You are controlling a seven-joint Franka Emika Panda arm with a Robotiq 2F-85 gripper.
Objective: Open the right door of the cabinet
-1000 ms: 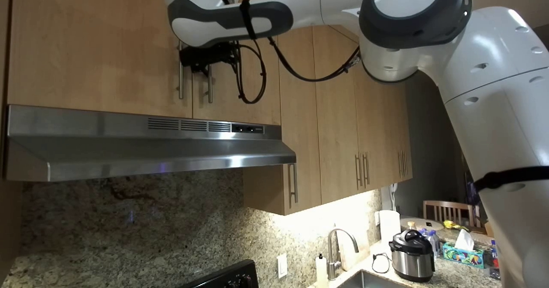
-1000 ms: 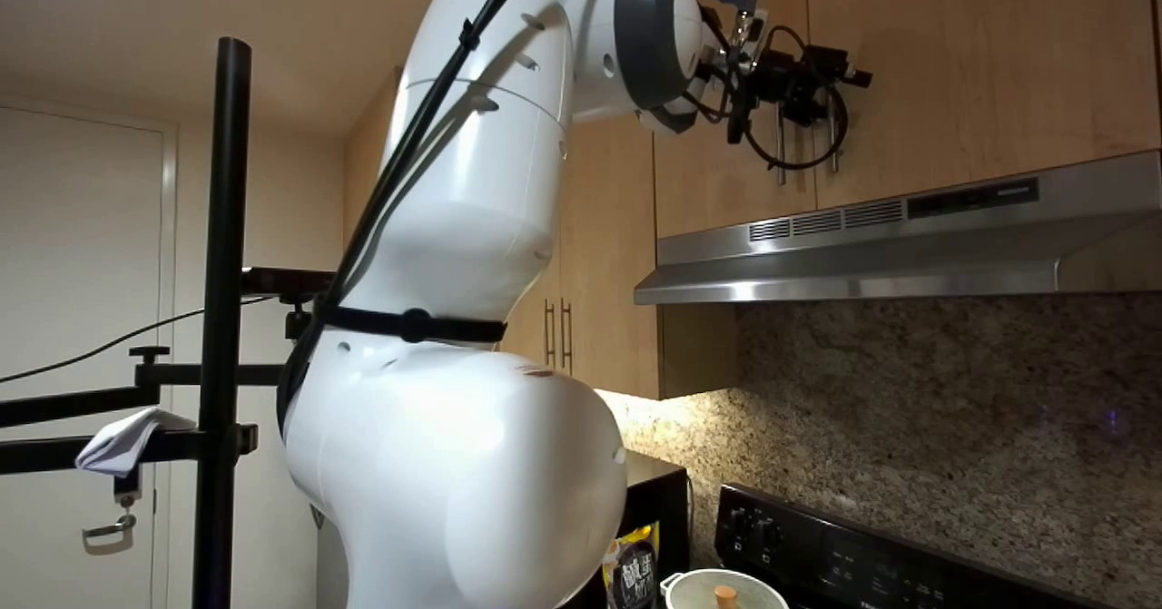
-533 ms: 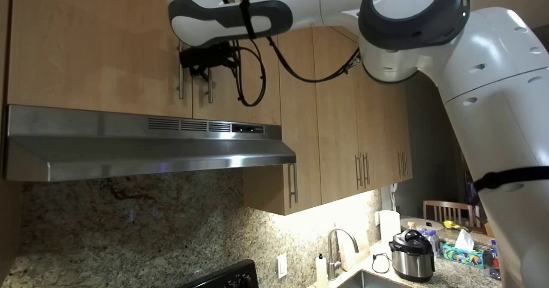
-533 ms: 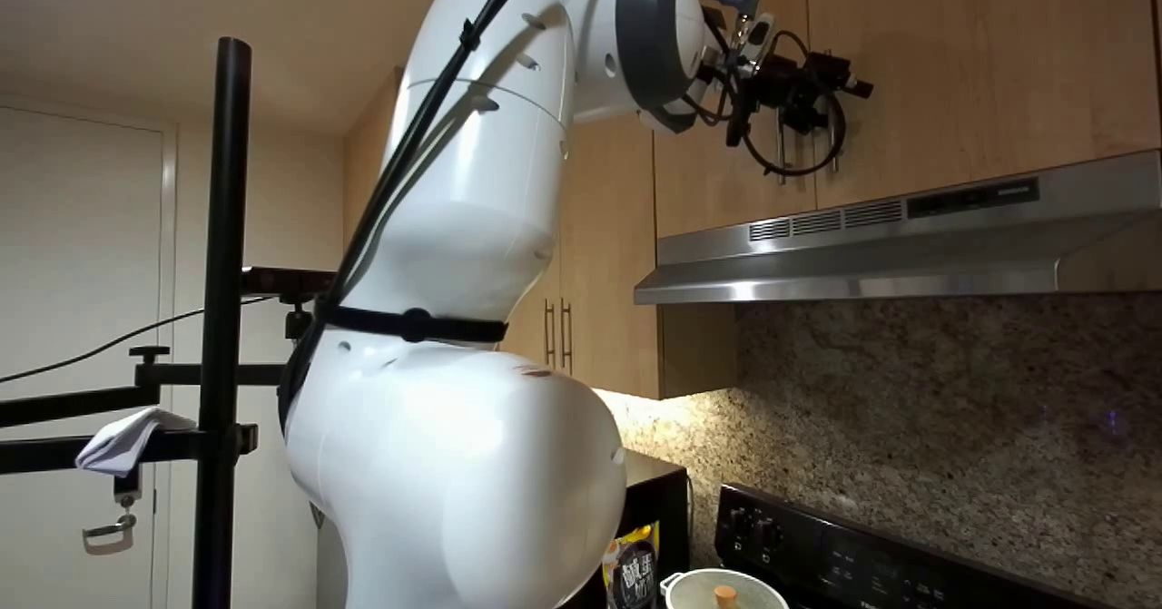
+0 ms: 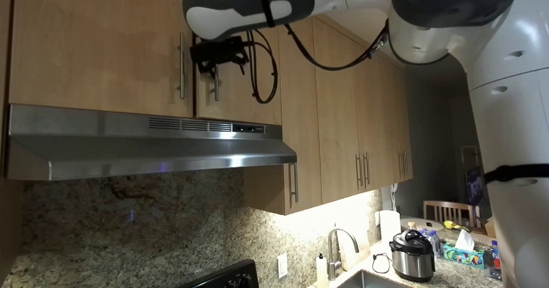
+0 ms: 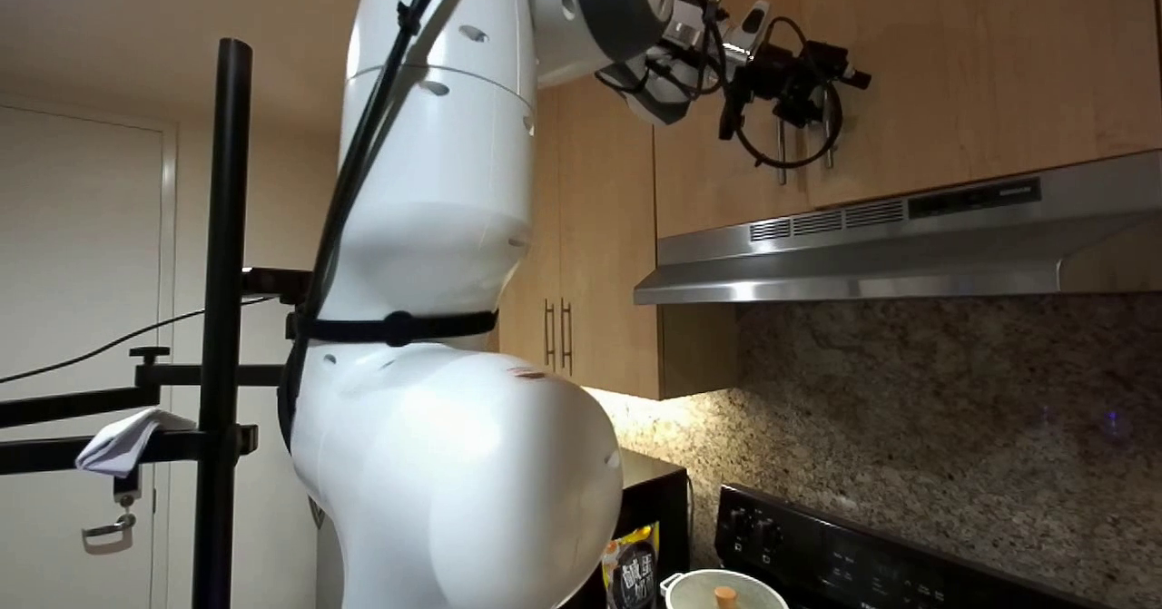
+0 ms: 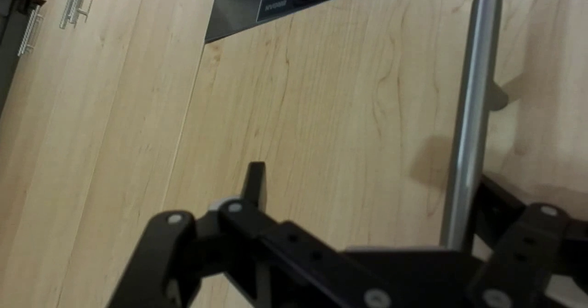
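The short light-wood cabinet (image 5: 98,30) hangs above the range hood. Its right door (image 5: 253,90) stands slightly ajar: a thin dark gap shows along its left edge in an exterior view. The door also shows in an exterior view (image 6: 989,64) and in the wrist view (image 7: 321,129). Its metal bar handle (image 5: 216,88) shows upright. My gripper (image 5: 226,65) is at the handle. In the wrist view my gripper (image 7: 370,175) is open, with the handle (image 7: 473,115) between its fingers, close against the finger on the right, whose tip is hidden behind the bar.
The left door's handle (image 5: 182,65) is close beside the gripper. The steel range hood (image 5: 150,146) juts out below the doors. Taller cabinets (image 5: 339,120) adjoin on the right. A black pole stand (image 6: 222,319) shows left of the arm, and a pot (image 6: 717,591) on the stove low to its right.
The arm and gripper have drawn back from the cabinet, moving right in an exterior view. The right door and its handle came out slightly, and a gap opened between the two doors.
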